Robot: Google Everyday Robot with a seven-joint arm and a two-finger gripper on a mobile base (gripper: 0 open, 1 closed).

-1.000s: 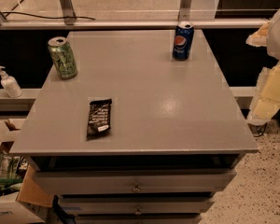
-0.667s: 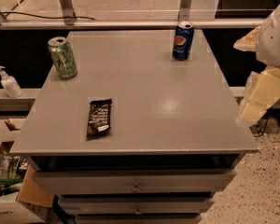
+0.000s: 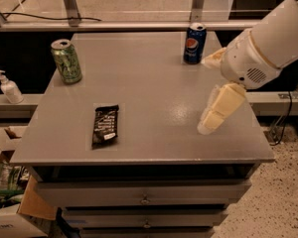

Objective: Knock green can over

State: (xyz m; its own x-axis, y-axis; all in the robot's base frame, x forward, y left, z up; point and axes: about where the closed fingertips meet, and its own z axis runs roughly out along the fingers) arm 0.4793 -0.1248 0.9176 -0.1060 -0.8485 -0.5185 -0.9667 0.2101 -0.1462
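The green can (image 3: 66, 61) stands upright near the back left corner of the grey table (image 3: 149, 88). It is light green with darker print and a silver top. My gripper (image 3: 205, 94) hangs over the right part of the table, far to the right of the green can. Its two cream fingers are spread apart and hold nothing. One finger (image 3: 219, 108) points down at the table top, the other (image 3: 212, 58) sits beside the blue Pepsi can (image 3: 194, 43).
A dark chocolate bar (image 3: 105, 125) lies flat at the front left of the table. A white pump bottle (image 3: 9, 87) stands on a ledge to the left. Cardboard boxes (image 3: 10, 202) sit on the floor at lower left. Drawers (image 3: 144, 197) are below the table top.
My arm has swung in from the right edge and the gripper is now over the table's right side. The cans and the chocolate bar have not moved.
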